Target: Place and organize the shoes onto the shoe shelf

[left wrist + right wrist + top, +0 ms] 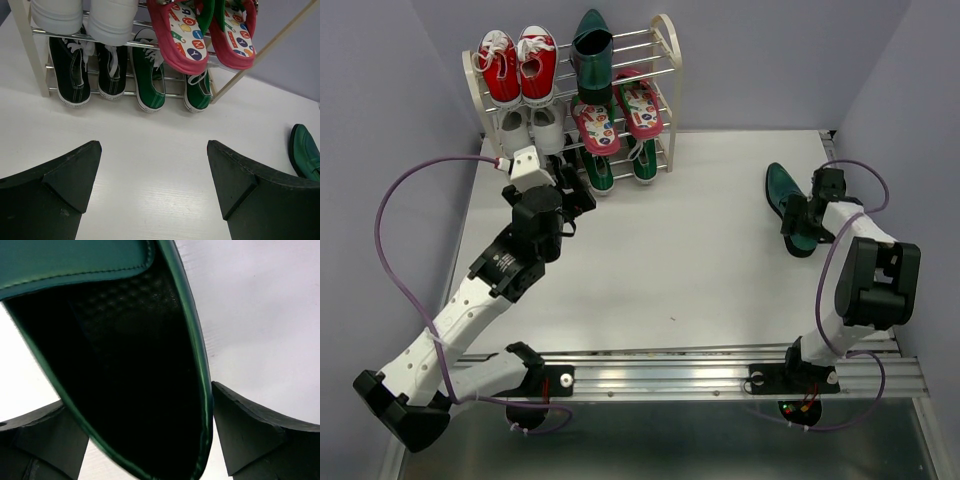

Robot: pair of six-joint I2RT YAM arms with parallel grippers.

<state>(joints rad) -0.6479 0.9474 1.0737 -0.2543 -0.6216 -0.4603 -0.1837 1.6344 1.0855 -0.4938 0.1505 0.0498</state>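
Robotics laboratory test cell: a flat white table [720, 280] enclosed by plain pale-lilac panel walls [770, 60]; a grooved aluminium mounting rail [670, 375] along its near edge; looped purple cable [390, 230].

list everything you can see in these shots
shoe shelf: one, cream frame, silver rods, table's far left
red sneakers: two, top tier, left
dark green loafers: two, one on end on top tier, one on table at right
white sneakers: two, middle tier, left
flip-flops: two, red-pink, middle tier, right
black sneakers: two, bottom tier, left
green sneakers: two, bottom tier, right
table: one, white
left fingers: black, open, empty, facing shelf
right fingers: black, open, either side of the table loafer
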